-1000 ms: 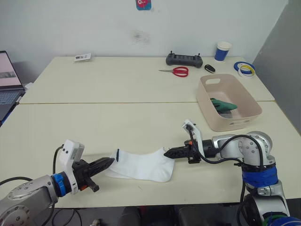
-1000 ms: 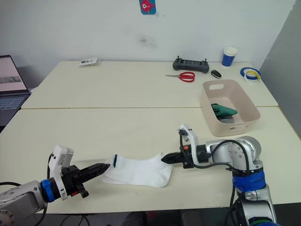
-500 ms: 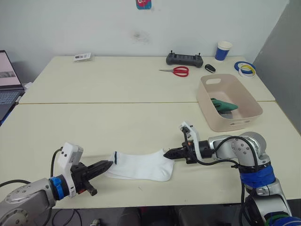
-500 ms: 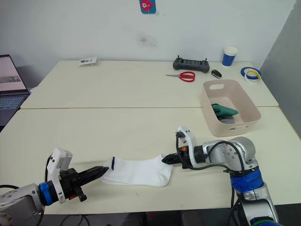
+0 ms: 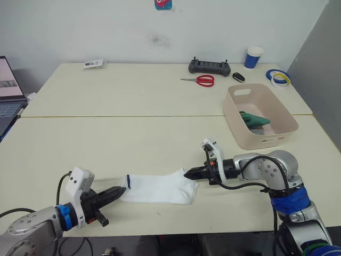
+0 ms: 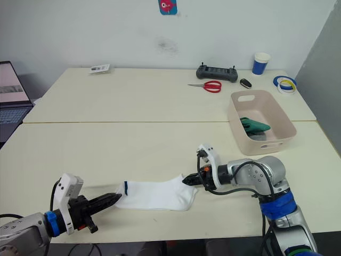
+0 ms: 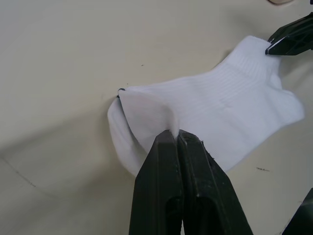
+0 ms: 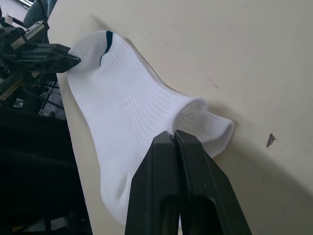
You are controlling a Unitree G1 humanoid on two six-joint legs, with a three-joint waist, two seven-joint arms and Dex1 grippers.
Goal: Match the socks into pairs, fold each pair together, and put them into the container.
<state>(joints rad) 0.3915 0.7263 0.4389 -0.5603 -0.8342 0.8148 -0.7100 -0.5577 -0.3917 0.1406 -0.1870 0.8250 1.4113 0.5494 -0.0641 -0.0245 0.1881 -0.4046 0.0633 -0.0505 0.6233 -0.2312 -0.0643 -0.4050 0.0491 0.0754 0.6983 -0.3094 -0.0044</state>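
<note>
White socks: stacked pair, flat on the near table, stretched between both grippers.
Left gripper: fingers closed, pinching one end.
Right gripper: fingers closed, pinching the opposite end.
Container: pink tub at far right, well apart; green sock inside.

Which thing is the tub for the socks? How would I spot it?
Look at the table's right edge, nearer than the blue cup and tape rolls. The tub is pale pink and rectangular with slot handles, the only open box there, with a green sock inside.
</note>
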